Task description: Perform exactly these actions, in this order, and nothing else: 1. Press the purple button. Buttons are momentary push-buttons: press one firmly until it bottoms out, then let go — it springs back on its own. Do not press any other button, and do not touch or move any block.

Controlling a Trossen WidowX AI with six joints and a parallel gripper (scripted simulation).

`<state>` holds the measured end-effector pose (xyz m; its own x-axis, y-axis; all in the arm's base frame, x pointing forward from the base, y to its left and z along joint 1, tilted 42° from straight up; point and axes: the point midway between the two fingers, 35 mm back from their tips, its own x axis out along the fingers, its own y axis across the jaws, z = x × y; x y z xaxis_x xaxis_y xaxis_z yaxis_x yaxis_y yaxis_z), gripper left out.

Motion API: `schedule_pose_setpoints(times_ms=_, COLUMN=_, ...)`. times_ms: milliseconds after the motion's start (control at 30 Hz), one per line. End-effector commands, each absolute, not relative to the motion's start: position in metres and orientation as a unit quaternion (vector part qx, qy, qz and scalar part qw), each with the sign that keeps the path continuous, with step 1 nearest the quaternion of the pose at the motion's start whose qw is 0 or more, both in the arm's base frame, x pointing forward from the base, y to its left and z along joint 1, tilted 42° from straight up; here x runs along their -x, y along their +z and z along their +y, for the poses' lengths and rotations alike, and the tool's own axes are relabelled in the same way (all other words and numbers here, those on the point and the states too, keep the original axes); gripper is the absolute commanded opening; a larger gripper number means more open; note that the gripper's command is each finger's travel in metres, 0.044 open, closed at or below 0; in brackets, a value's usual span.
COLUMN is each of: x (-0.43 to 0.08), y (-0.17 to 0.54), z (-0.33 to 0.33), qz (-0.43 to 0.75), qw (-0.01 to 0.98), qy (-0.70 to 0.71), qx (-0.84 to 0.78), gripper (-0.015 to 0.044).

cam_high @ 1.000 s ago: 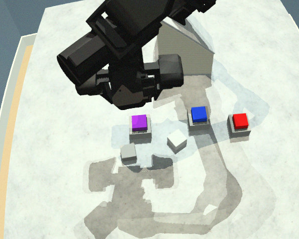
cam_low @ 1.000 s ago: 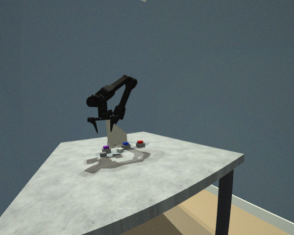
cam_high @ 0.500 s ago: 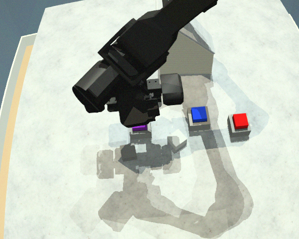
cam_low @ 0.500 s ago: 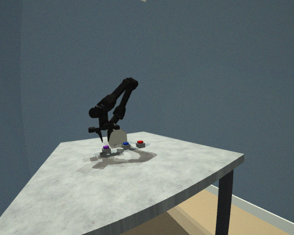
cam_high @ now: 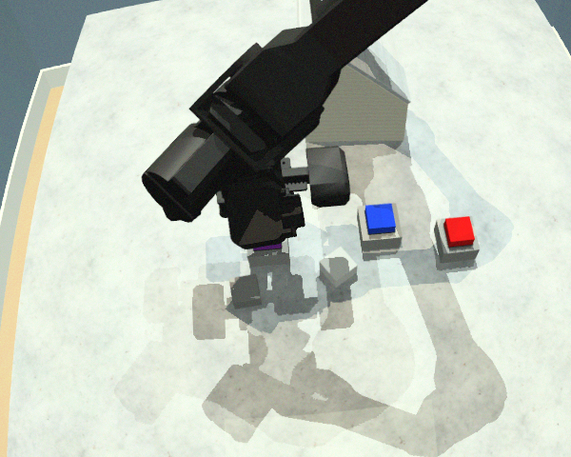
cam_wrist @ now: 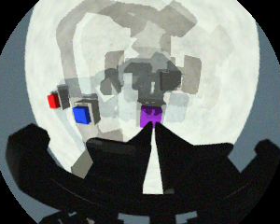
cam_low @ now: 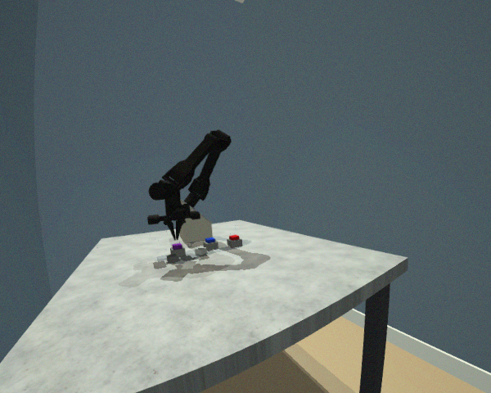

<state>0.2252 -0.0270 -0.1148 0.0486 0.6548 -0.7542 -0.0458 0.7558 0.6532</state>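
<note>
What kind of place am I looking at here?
Probably a bare robot test room: one marble-topped table against plain blue walls, a black arm with its gripper shut above a purple button, and blue and red buttons nearby.

Top overhead, exterior distant, wrist downward; all share table (cam_low: pixel 237 295).

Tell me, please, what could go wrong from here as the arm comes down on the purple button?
1. The shut pincer hangs just above the square purple button; its narrow tips might land off-centre and slide off the cap rather than bottoming it out.
2. Two small pale grey blocks sit close by the button's base; a drifting descent could nudge one.
3. The top view hides most of the button, so judging contact there is unreliable.
</note>
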Motion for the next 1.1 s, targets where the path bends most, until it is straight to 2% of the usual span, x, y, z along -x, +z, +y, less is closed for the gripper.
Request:
schedule_pose_setpoints(times_ms=0, x=-0.224, y=-0.119, z=-0.021, qz=0.641, qw=0.682, qy=0.257, qx=-0.240, gripper=0.0020)
schedule_pose_setpoints(times_ms=1067, x=-0.225, y=-0.133, z=-0.008, qz=0.641, qw=0.681, qy=0.258, qx=-0.241, gripper=0.0020)
